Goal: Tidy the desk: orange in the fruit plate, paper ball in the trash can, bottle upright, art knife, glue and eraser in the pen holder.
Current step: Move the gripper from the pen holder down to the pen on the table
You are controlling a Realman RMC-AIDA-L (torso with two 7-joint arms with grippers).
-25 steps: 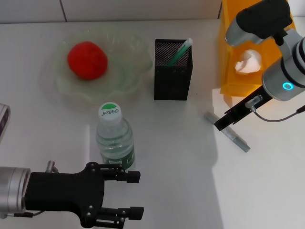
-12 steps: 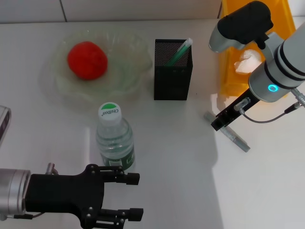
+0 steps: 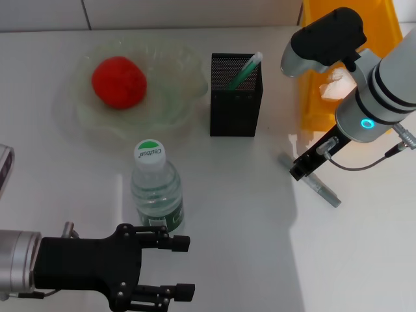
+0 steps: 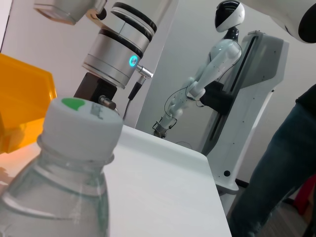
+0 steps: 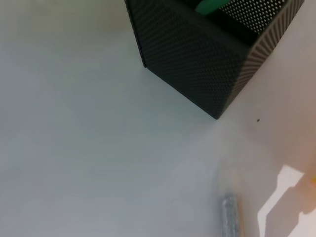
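Hovering over the art knife [image 3: 311, 180] near the table's right edge, the right gripper [image 3: 300, 170], jaws unreadable, could nudge it away, while the left gripper [image 3: 175, 266] idles open and empty by the near edge.

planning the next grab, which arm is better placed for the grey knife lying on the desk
Right: its arm hangs above the grey metal art knife beside the orange trash can. The left claw sits by the upright clear plastic bottle.

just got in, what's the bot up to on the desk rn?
Mid desk tidy. The orange sits in the fruit plate, the bottle stands upright, the paper ball is in the yellow trash can, and a green item is in the pen holder. The right arm hangs over the grey art knife lying on the desk by the can. The left tool is open, just in front of the bottle.
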